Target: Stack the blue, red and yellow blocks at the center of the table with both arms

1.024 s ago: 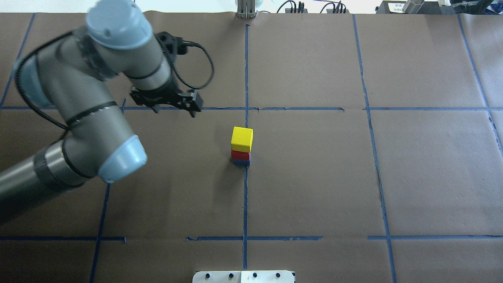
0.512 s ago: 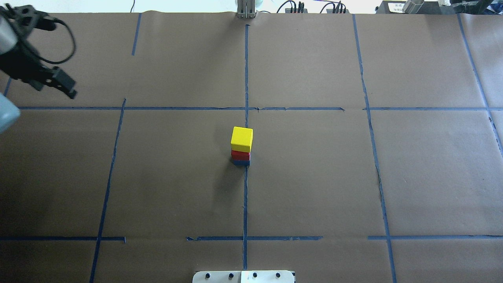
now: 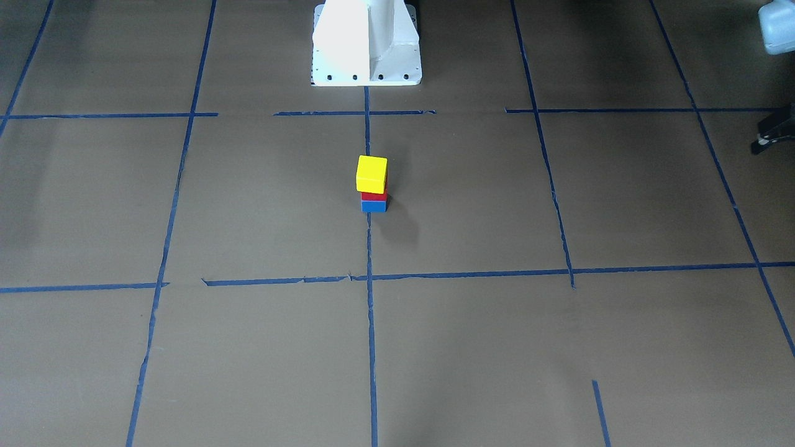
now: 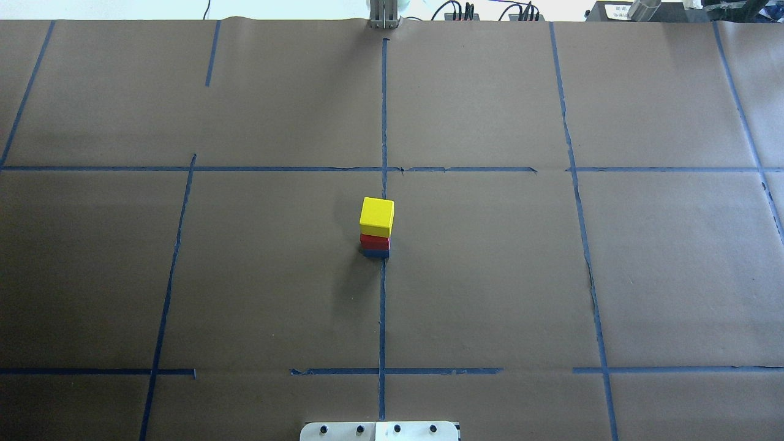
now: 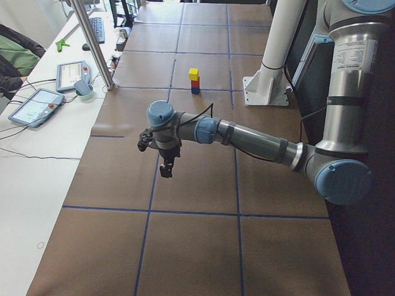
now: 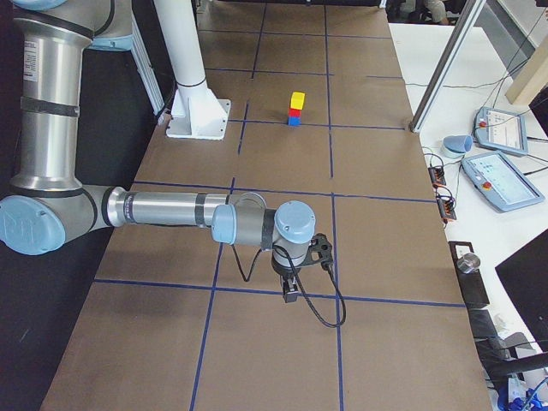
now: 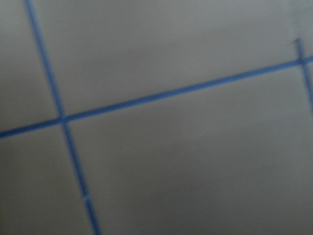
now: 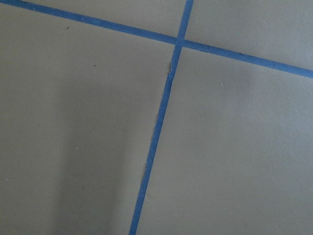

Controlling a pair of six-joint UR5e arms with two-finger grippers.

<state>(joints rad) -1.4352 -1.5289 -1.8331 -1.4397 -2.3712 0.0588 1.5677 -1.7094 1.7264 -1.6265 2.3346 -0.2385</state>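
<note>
Two grippers hang over bare brown paper, the left gripper [image 5: 165, 168] and the right gripper [image 6: 289, 293]. The left one is wide open; whether the right one is wide or narrow, I cannot tell. Well apart from both, at the table's [image 4: 490, 275] centre, the yellow block [image 4: 376, 216] tops the red block [image 4: 374, 242], which sits on the blue block [image 4: 375, 253].

The desk [image 4: 490, 275] is lying under brown paper, with blue tape lines [image 4: 382, 306] crossing it in a grid. At its edge a metal post [image 5: 92, 46] is leaning up. A teal cup [image 5: 84, 91] is sitting just beside the post's foot, a teach pendant [image 5: 73, 74] is lying near it, a second pendant [image 5: 34, 106] is resting farther out, and a keyboard [image 5: 97, 28] is lying beyond the post.
</note>
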